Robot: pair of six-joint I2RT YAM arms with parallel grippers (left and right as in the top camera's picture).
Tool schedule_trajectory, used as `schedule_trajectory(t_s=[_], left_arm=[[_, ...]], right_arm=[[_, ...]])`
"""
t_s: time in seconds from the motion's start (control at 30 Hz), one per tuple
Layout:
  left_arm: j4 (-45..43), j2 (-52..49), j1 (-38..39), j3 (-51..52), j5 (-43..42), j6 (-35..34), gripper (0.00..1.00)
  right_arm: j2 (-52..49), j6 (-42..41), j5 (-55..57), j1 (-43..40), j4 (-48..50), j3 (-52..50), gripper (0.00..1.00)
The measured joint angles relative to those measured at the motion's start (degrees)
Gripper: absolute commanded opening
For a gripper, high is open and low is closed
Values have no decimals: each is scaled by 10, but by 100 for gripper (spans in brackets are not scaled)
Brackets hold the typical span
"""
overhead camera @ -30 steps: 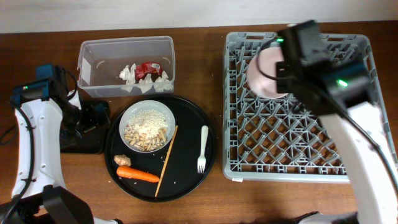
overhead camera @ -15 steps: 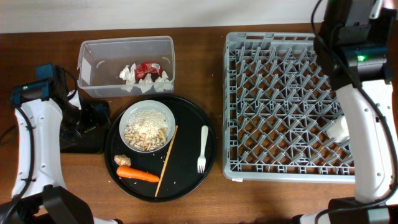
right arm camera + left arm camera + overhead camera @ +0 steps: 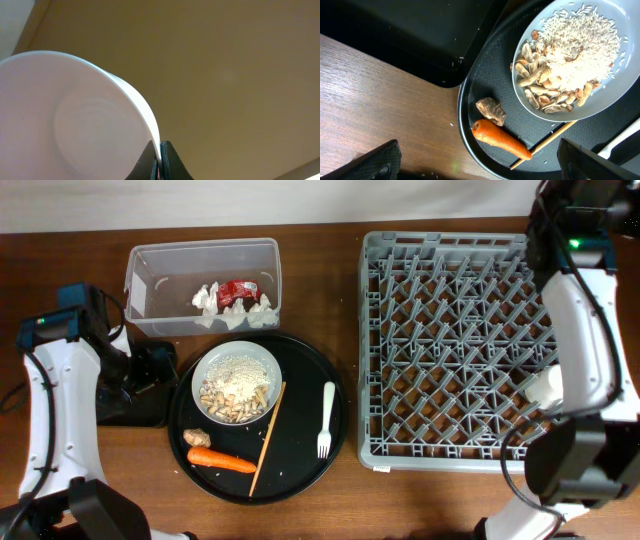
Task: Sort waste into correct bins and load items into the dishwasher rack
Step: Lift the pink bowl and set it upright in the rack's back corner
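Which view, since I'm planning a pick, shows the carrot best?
Left wrist: the carrot lies close and whole, on the round black tray beside a brown scrap. Overhead shows the carrot whole but small. Right wrist does not show it.

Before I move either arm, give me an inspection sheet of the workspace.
Surface: brown wooden table; no spill seen.
Job's things: large grey plastic dishwasher rack, white cup at its right; clear plastic tub holding crumpled white napkins and small red wrapper; white bowl of rice and shells, thin wooden chopstick, white plastic fork, orange carrot, brown scrap on round black tray; shallow black rectangular tray.
Clutter: nothing seen.
Grippers: left gripper, jaws wide open, empty; right gripper, jaws shut on pale pink bowl's rim.
Cables: thin black cable beside right arm.
Surroundings: pale wall behind table.
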State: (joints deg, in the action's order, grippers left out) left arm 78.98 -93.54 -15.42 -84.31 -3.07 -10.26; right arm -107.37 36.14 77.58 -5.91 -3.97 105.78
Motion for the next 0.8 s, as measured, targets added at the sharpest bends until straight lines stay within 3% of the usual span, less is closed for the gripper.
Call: schedule_trajectory(t_s=[0.2, 0.33, 0.5, 0.7, 0.8], left_arm=[[-4, 0, 0, 0, 0, 0, 99], [-6, 0, 0, 0, 0, 0, 99], [-6, 0, 0, 0, 0, 0, 99], [-6, 0, 0, 0, 0, 0, 99], [-6, 0, 0, 0, 0, 0, 99]], right_arm=[[-144, 18, 4, -17, -48, -2, 4], [-151, -81, -6, -36, -166, -35, 4], [-156, -154, -30, -37, -167, -93, 4], [-156, -166, -31, -7, -167, -101, 6], [-156, -167, -39, -5, -168, -102, 29]])
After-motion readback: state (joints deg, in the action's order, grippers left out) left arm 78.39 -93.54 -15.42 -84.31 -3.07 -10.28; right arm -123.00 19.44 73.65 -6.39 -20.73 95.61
